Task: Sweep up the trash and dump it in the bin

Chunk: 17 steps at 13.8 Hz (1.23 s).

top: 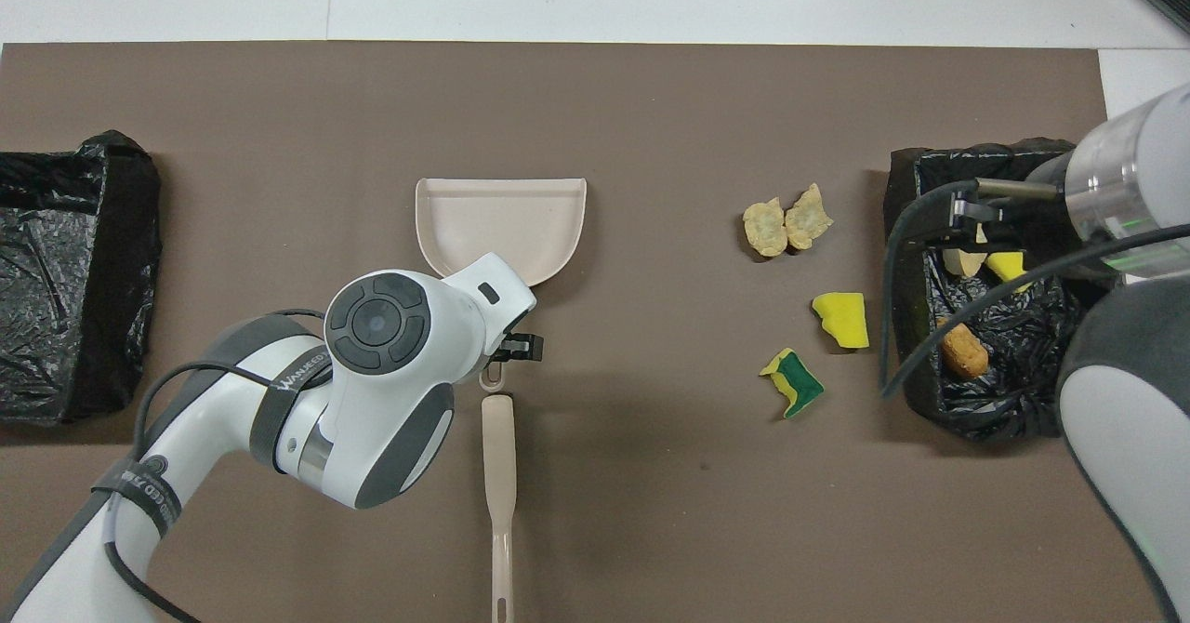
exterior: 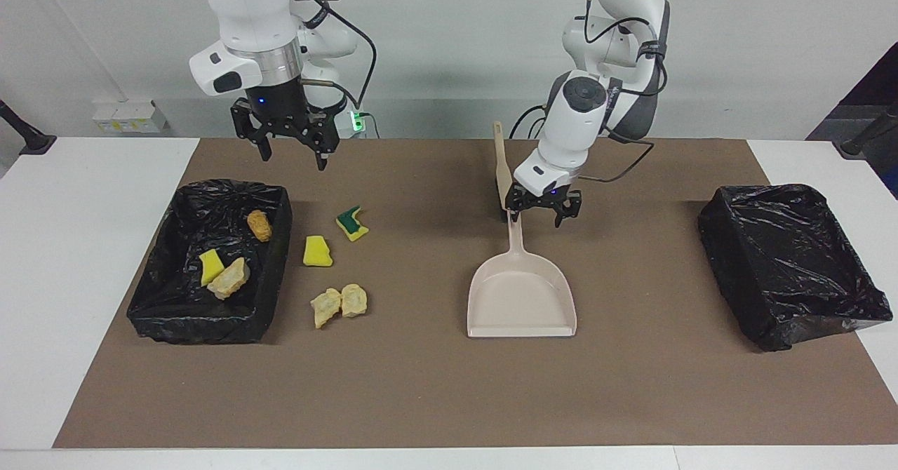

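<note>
Over dustpan handle: left gripper (exterior: 544, 207), fingers spread, holding nothing.
Above bin's robot-side edge: right gripper (exterior: 289, 135), open, empty.

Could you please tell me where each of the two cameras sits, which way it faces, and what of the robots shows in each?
Facing view: high across the table, looking at the robots; both arms with their bases show, left tool over the dustpan handle, right tool raised near the bin with trash.
Overhead view: above the robots' end, looking steeply down and forward; left arm's wrist and part of the right arm show.
Shared: dustpan, brush, four loose scraps, both bins.
</note>
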Each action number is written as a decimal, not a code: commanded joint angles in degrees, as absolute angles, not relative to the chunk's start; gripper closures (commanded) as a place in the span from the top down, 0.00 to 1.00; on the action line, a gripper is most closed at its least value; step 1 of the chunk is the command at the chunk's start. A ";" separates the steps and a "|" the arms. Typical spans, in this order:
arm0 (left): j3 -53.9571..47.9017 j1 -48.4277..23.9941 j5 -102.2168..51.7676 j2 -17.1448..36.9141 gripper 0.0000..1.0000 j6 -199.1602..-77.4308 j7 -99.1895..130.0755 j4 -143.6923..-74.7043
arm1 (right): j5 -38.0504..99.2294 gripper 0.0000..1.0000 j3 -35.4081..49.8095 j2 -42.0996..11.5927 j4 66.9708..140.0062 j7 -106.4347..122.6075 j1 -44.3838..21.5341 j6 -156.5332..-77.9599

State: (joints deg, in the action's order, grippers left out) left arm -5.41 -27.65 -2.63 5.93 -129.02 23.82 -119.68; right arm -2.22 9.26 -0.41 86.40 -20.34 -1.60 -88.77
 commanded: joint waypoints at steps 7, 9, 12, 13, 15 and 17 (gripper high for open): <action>-4.31 -30.14 -2.90 7.12 0.75 -135.44 27.25 -121.99 | -0.26 1.00 10.11 4.30 98.51 -27.23 -8.34 -95.79; -4.39 -30.15 -2.90 7.03 0.74 -135.53 27.25 -122.17 | -0.26 1.00 10.11 4.04 100.71 -30.75 -12.11 -97.46; -4.39 -30.06 -2.90 6.94 0.35 -135.44 27.51 -122.26 | 2.01 0.99 10.20 4.13 105.80 -38.11 -20.01 -101.06; -4.39 -29.97 -2.99 6.94 0.12 -135.00 27.51 -122.26 | 2.02 0.98 10.20 4.04 108.08 -42.15 -23.43 -103.51; -4.31 -29.01 -2.99 7.03 0.00 -134.56 27.25 -121.82 | 2.20 0.97 10.20 2.82 112.04 -48.92 -29.59 -109.31; -4.13 -25.95 -2.73 7.29 0.00 -134.03 26.20 -120.68 | 2.37 0.97 10.20 2.29 115.38 -52.81 -34.78 -112.84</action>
State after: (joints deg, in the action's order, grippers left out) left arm -4.44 -28.61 -2.63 7.82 -134.01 27.08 -120.68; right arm 1.11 10.70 1.63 111.13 -49.92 -31.41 -109.18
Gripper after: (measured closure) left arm 0.678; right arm 0.026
